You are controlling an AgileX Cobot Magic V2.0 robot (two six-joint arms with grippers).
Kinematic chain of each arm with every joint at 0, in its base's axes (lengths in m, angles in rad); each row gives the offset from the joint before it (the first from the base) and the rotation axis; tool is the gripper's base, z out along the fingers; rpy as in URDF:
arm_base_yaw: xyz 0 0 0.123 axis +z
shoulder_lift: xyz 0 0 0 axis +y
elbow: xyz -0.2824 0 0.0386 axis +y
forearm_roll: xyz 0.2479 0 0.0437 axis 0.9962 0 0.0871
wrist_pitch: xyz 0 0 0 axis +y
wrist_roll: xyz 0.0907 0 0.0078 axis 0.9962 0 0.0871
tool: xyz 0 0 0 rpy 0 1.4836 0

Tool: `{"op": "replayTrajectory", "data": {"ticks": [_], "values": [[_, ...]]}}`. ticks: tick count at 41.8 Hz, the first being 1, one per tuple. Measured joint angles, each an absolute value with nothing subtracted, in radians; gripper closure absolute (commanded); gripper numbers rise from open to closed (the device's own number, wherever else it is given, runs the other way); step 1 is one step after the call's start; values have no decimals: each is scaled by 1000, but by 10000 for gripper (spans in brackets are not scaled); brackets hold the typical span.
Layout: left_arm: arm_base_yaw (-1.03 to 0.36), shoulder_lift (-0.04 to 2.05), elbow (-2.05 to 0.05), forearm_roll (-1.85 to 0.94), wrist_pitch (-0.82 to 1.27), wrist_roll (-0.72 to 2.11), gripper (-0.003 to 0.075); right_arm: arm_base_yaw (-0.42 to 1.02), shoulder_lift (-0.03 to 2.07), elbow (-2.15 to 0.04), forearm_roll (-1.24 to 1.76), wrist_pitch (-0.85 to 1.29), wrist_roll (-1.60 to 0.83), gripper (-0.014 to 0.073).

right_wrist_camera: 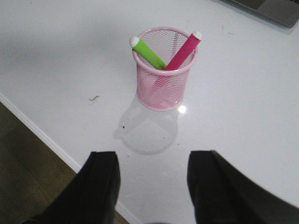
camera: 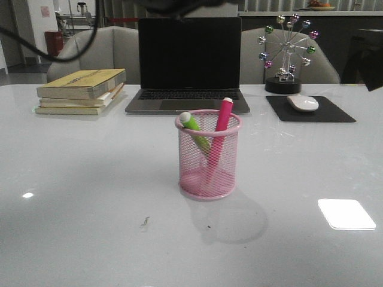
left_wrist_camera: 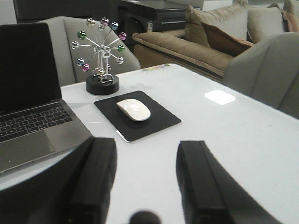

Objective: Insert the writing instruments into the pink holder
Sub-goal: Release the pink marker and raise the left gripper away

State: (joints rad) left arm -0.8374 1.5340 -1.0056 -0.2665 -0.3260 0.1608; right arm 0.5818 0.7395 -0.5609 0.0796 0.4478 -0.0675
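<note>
Pink holder (camera: 208, 155): wire-mesh cup, upright near the middle of the white table (camera: 72, 197), in front of the laptop (camera: 188, 63). Contents: green marker (camera: 194, 130) leaning toward the robot's left rim, pink marker (camera: 219, 136) leaning toward the right rim, both whitish tips above the rim. Front view, further items: stack of books (camera: 81, 91) at rear left; mouse (camera: 303, 103) on a black mouse pad (camera: 311, 110) at rear right; ball ornament (camera: 286, 51) behind the pad. Neither gripper identifiable in this view.

Left wrist view: left gripper (left_wrist_camera: 145, 182), fingers spread apart, nothing between them, above bare table just beside the laptop's front corner; mouse, pad and ornament beyond.

Right wrist view: right gripper (right_wrist_camera: 153, 186), fingers parted and empty, over the table's near edge, apart from the holder; both markers visible inside it, crossed.
</note>
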Motion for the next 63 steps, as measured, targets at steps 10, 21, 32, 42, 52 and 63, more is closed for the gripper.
{"op": "replayTrajectory", "data": {"ticks": [10, 21, 32, 42, 52, 63], "values": [[-837, 1234, -1003, -137, 91, 169, 336, 582, 740, -561, 80, 448, -67, 140], [-837, 897, -837, -94, 323, 172, 336, 582, 740, -561, 80, 448, -67, 140], [-837, 594, -655, -75, 539, 172, 336, 582, 740, -561, 80, 448, -67, 140], [-837, 492, -598, 0, 722, 124, 336, 582, 740, -561, 80, 448, -67, 140], [-837, 492, -592, 159, 807, -79, 337, 582, 740, -561, 80, 448, -67, 140], [-837, 492, -590, 160, 809, -98, 538, 582, 740, -561, 80, 459, -67, 354]]}}
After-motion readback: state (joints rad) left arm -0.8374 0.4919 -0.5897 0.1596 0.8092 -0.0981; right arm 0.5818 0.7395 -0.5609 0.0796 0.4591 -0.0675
